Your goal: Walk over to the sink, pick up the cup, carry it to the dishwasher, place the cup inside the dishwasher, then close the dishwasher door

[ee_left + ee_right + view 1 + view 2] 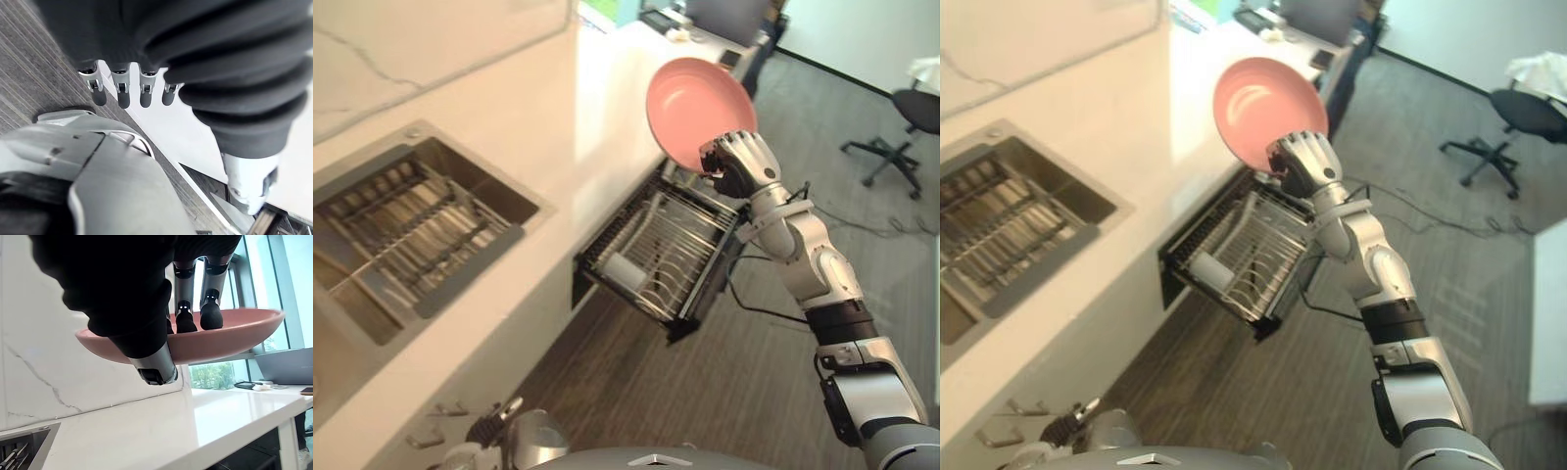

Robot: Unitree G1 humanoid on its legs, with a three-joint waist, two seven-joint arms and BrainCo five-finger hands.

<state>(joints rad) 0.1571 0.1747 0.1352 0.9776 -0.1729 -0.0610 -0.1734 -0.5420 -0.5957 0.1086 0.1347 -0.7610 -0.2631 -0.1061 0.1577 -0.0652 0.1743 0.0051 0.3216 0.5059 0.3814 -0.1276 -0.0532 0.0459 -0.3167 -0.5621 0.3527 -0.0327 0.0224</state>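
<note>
My right hand (739,162) is raised over the counter's edge, shut on the rim of a pink plate (697,108) that tilts up and away from me. Its fingers (211,313) lie inside the plate (234,335) and the thumb presses underneath. Below it the dishwasher rack (661,250) stands pulled out from under the white counter (558,117). A white cup (625,271) lies on its side in the rack's near left corner. The steel sink (401,225) with a wire drainer is at the left. My left hand (122,93) hangs low by my side, fingers relaxed and holding nothing.
A black office chair (901,127) stands on the floor at the far right. A laptop (1317,18) and small items sit at the counter's far end. Wood-look floor (705,392) stretches in front of the dishwasher.
</note>
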